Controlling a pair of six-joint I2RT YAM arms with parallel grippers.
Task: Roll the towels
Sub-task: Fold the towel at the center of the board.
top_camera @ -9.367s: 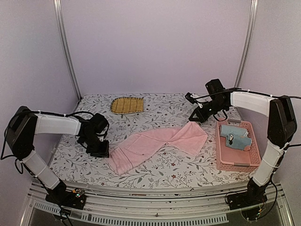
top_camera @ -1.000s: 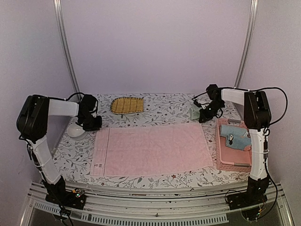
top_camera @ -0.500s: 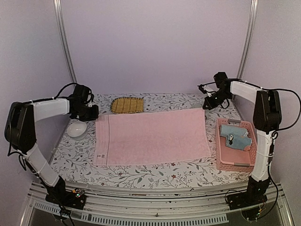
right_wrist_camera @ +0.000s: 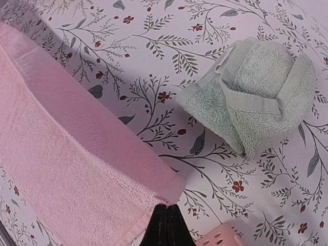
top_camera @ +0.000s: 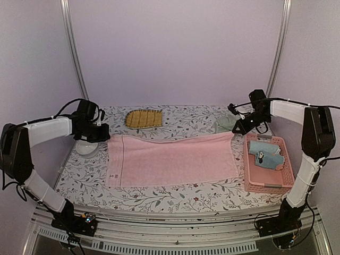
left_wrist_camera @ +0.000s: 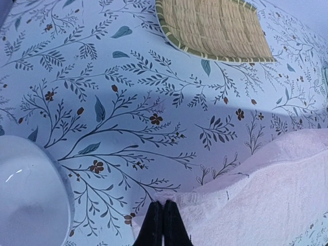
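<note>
The pink towel (top_camera: 172, 162) lies spread across the middle of the table, its far edge raised a little. My left gripper (top_camera: 107, 137) is shut on its far left corner; in the left wrist view the black fingertips (left_wrist_camera: 163, 204) pinch the pink towel (left_wrist_camera: 266, 197) at that corner. My right gripper (top_camera: 237, 130) is shut on the far right corner, the gripper (right_wrist_camera: 166, 207) pressed on the pink towel (right_wrist_camera: 66, 169). A bunched sage green towel (top_camera: 225, 125) (right_wrist_camera: 253, 97) lies just beyond that corner. The light blue towel (top_camera: 264, 154) rests in the pink basket (top_camera: 268, 186).
A white bowl (top_camera: 86, 147) (left_wrist_camera: 25, 205) sits by the towel's left edge, close under my left arm. A yellow-brown woven mat (top_camera: 143, 118) (left_wrist_camera: 218, 31) lies at the back. The basket's corner (right_wrist_camera: 220, 238) is right beside my right fingers. Walls close in on both sides.
Both grippers have come toward the near side and lower, bringing the towel's far edge with them. The green towel behind the right corner shows again.
</note>
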